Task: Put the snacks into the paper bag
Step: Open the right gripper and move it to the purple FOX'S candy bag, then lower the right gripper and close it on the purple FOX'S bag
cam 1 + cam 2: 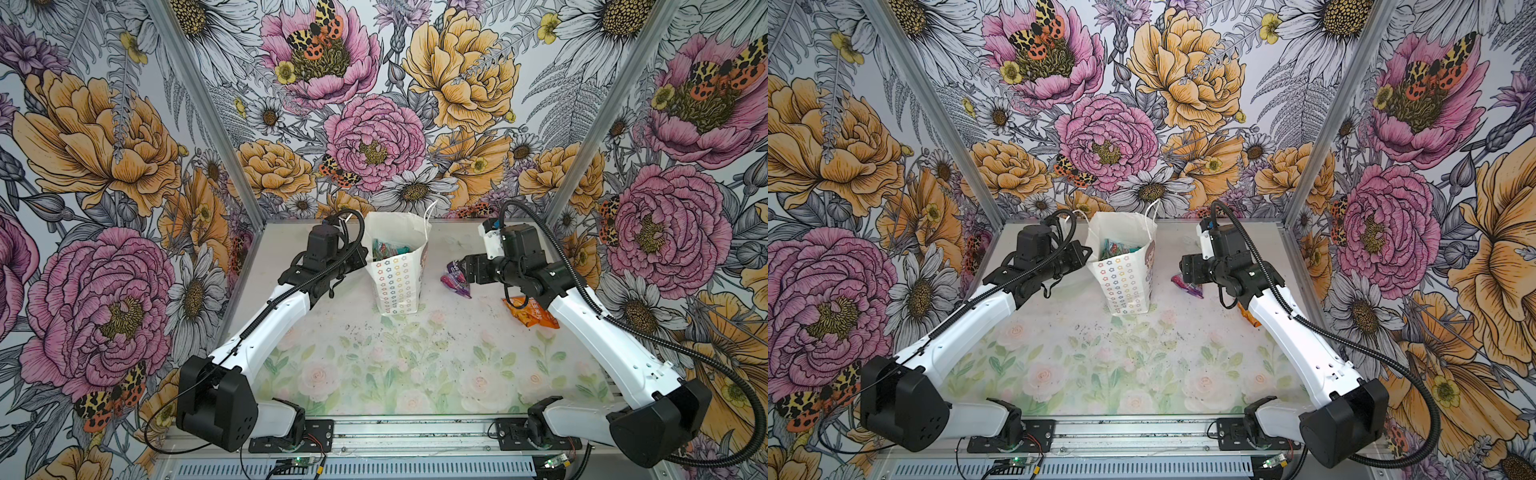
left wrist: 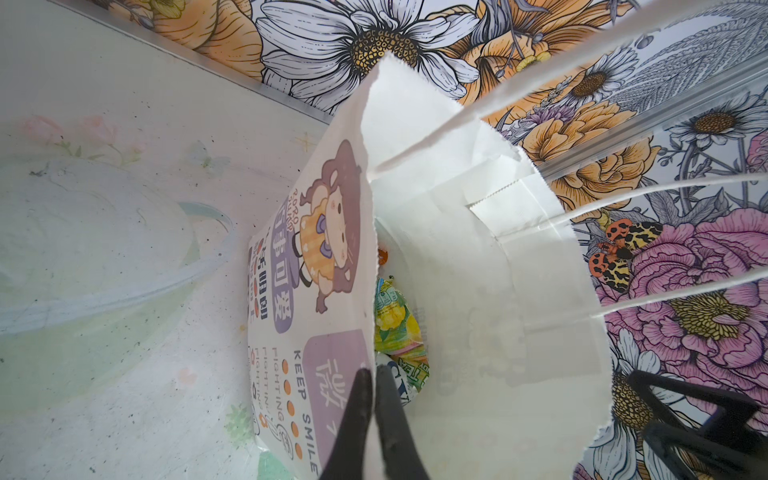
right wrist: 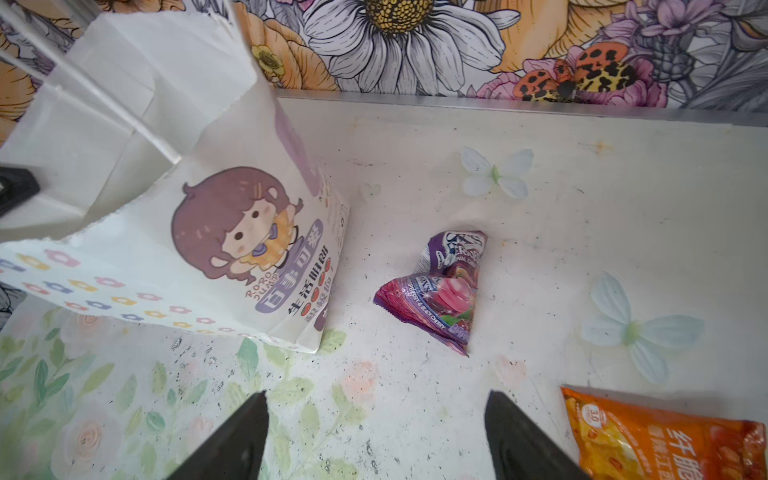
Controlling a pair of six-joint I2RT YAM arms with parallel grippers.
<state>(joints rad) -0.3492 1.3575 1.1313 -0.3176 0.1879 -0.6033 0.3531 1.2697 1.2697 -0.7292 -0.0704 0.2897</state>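
The left pincer point(image 2: 374, 415) is pressed together on the rim of the paper bag point(image 2: 457, 291), one black finger on the printed outer wall and one inside. Only the left wrist view shows this pinch. In both top views that pincer point(image 1: 360, 258) merely meets the bag's point(image 1: 397, 274) near edge.

The bag stands upright and open on the tabletop point(image 1: 374, 365). Between the two pincers, it is touching the left one and apart from the right one. Past the left fingertips, down inside the bag, lie the snacks point(image 2: 399, 324), yellow-green and teal wrappers; from above they show as a colourful heap point(image 1: 1117, 248).

The right pincer point(image 3: 374, 436) is spread wide and holds nothing. Straight ahead of its fingers point(image 3: 232, 449) a crumpled purple packet point(image 3: 436, 291) lies on the tabletop, clear of both tips. An orange packet point(image 3: 665, 440) lies just beside one finger, on the side away from the bag. In the top views the right arm covers much of that packet point(image 1: 530, 313).

The bag's wall reads "KEEP SMILE" and "FIGHTING". Its cartoon girl point(image 3: 237, 224) is captioned "RORO JUMP", with Chinese characters below. The purple packet carries part of "RASPBERRY & BLACK CHERRY". The orange one shows "30" and Chinese lettering. The side of the bag facing the top views shows rows of small coloured flowers.
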